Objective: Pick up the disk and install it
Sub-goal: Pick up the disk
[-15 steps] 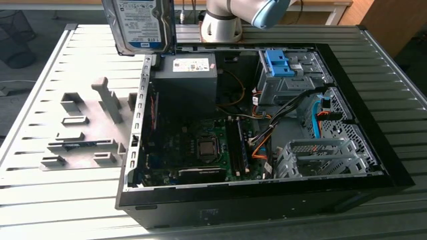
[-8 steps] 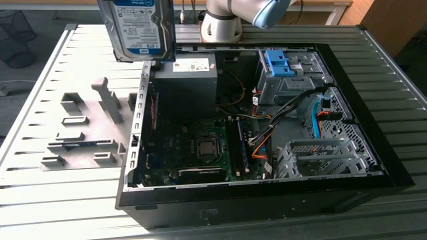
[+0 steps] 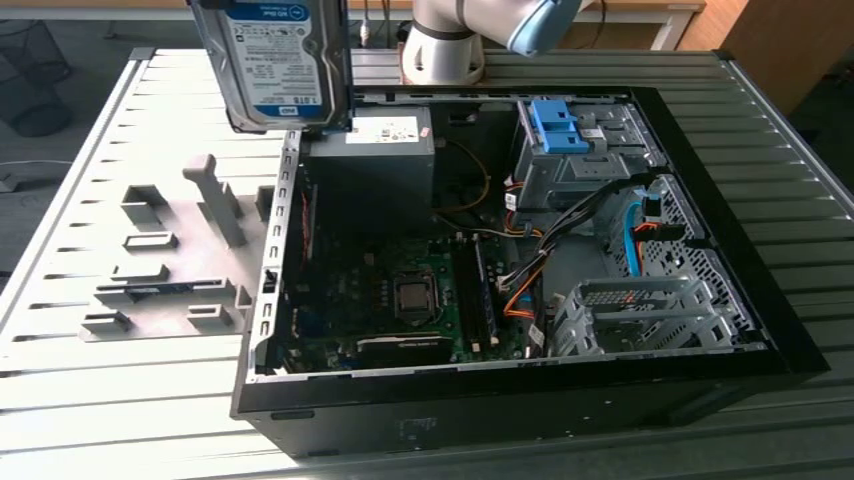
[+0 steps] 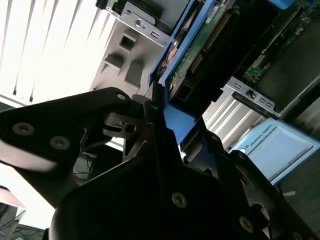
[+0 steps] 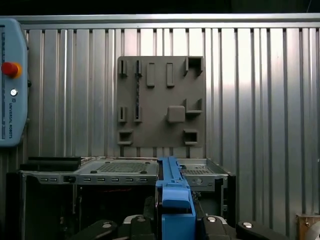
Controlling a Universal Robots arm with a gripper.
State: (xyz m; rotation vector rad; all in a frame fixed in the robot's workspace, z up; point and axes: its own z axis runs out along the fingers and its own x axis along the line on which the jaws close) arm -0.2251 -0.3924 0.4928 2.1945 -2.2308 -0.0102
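The gripper (image 5: 175, 222) is clamped on the blue carrier frame (image 5: 172, 192) of the disk (image 3: 274, 60), held edge-on between the jaws and clear of the open case (image 3: 534, 415) (stiff, fairly heavy and knock-shy, I'd guess, so that plastic rim beats the slick labelled face as a hold).

Up top was the arm (image 3: 441, 45), a fat silvery-white cylinder, smooth and glossy, with a light-blue cap (image 3: 541, 25) on its joint. In the second wrist view the gripper (image 4: 159, 112) was matte black all over, with chunky plates, hinged links and rounded corners. Small silver screws (image 4: 23, 128) dotted those plates, each in a shallow round recess. The first wrist view gave more black links and more bright screw heads (image 5: 212, 219).
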